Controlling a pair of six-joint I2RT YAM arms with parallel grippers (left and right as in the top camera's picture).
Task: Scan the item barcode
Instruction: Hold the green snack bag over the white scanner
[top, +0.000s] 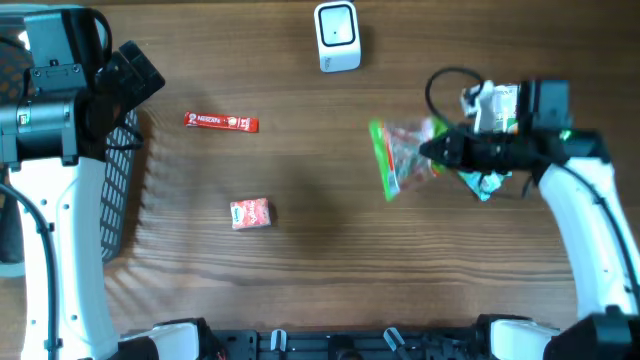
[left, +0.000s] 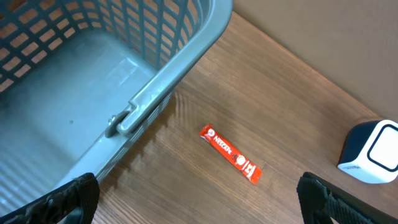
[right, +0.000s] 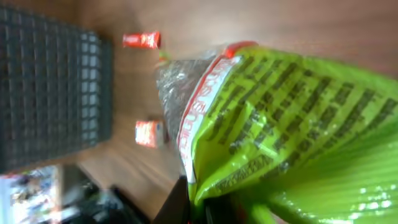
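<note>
Overhead, the bench (top: 320, 280) carries a basket (top: 118, 190) at its left edge. Right of centre is the bag (top: 400, 160), which looks like light, soft, crinkly film, probably slippery and easily crumpled. A sealed edge seems the best hold, leaving the printed face flat. The right pincer (top: 438, 152) is clamped on the bag's right side, and the bag spreads left from its fingers. The scanner (top: 337, 37) stands at the far edge, left of the bag. The left pincer (top: 138, 72) gapes wide and empty near the basket.
</note>
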